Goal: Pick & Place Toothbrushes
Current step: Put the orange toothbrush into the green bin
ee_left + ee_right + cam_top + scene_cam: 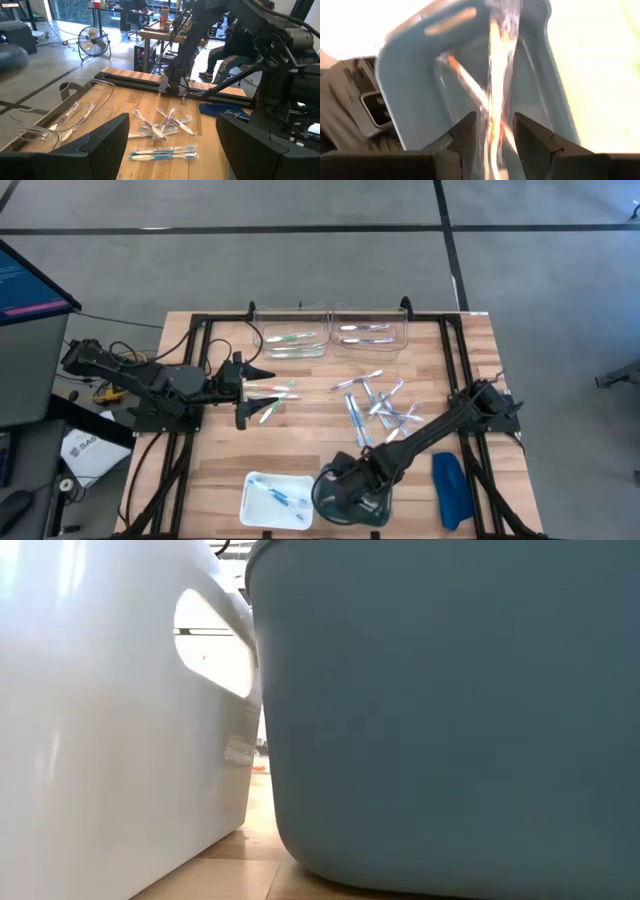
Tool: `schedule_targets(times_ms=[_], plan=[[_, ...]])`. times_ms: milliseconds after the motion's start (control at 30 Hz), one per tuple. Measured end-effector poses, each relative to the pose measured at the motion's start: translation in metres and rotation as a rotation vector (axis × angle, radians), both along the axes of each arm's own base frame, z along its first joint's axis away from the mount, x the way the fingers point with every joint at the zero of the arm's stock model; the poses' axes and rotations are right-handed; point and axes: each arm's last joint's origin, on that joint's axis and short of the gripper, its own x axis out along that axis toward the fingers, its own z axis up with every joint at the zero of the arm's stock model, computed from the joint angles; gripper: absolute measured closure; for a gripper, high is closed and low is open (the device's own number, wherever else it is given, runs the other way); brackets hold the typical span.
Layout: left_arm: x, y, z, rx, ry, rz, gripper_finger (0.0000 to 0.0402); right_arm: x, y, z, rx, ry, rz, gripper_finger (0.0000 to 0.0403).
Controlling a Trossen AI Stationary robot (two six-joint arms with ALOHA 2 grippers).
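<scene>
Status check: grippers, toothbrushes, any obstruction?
Right gripper over blue-grey bin, jaws apart, wrapped toothbrush between fingers. Left gripper open over loose toothbrushes. No obstruction seen.

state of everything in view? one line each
left pincer: open, hovering over toothbrushes on the table's left side
right pincer: over the blue bin, jaws apart, a wrapped toothbrush between them
white tray: holds blue toothbrushes
clear bins: a few toothbrushes in each
toothbrush pile: scattered mid-table
dark-blue object: lying flat, untouched
</scene>
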Motion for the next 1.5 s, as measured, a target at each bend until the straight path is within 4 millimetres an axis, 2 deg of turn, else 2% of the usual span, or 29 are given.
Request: schedule_targets(times_ms=[167, 300, 367, 467, 600, 833, 1500], plan=[[0.0, 0.0, 0.0, 0.0, 0.001, 0.0, 0.0109, 0.005, -0.004, -0.001, -0.025, -0.027, -0.002, 0.0307], [0.0, 0.0, 0.0, 0.001, 0.001, 0.0, 0.0109, 0.011, -0.001, -0.006, -0.022, -0.06, 0.016, 0.0373], [0.0, 0.0, 0.0, 0.0, 0.001, 0.0, 0.0109, 0.011, 0.0, -0.011, -0.035, -0.051, 0.034, 0.0394], [0.0, 0.0, 0.0, 0.0, 0.001, 0.0, 0.0109, 0.013, 0.002, -0.008, -0.018, -0.08, 0.034, 0.039], [0.0, 0.0, 0.0, 0.0, 0.001, 0.0, 0.0109, 0.016, 0.004, -0.024, -0.026, -0.033, 0.041, 0.04], [0.0, 0.0, 0.0, 0.0, 0.001, 0.0, 0.0109, 0.022, 0.005, -0.04, -0.009, -0.005, 0.045, 0.0401], [0.0, 0.0, 0.0, 0.001, 0.003, 0.0, 0.0109, 0.019, -0.001, -0.041, -0.039, 0.045, 0.033, 0.0403]])
